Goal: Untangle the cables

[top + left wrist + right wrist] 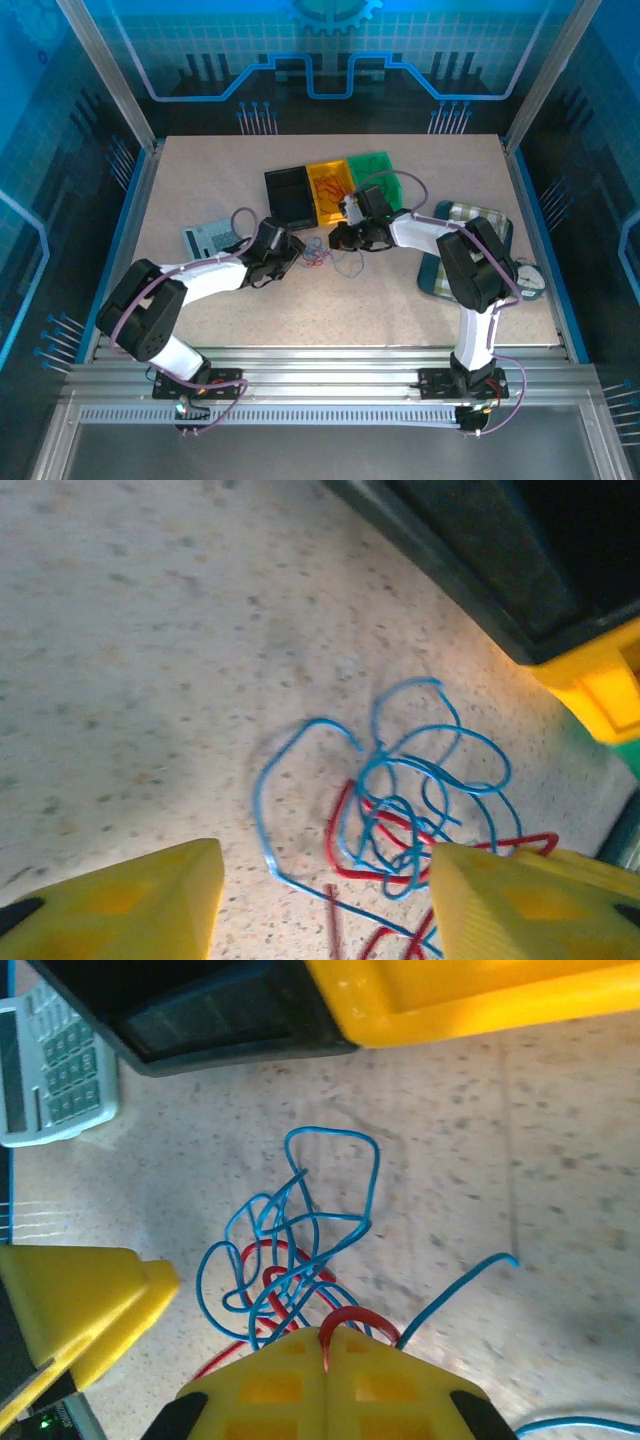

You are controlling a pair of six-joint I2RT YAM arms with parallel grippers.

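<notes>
The cables lie in a small knot on the table in front of the bins: a thin blue cable (400,770) looped through a red cable (345,830), seen from above as a little bunch (318,256). My left gripper (325,875) hovers over the knot's left side, open, its yellow fingers (130,900) wide apart with nothing pinched. From the other side my right gripper (325,1338) is shut on a loop of the red cable (345,1317), while the blue cable (300,1225) spreads just beyond its tips. In the top view the two grippers (297,247) (336,240) nearly meet.
A black bin (290,195), a yellow bin (330,190) and a green bin (375,172) stand in a row just behind the cables. A calculator (212,238) lies to the left. A tray with a checked cloth (470,225) sits at the right.
</notes>
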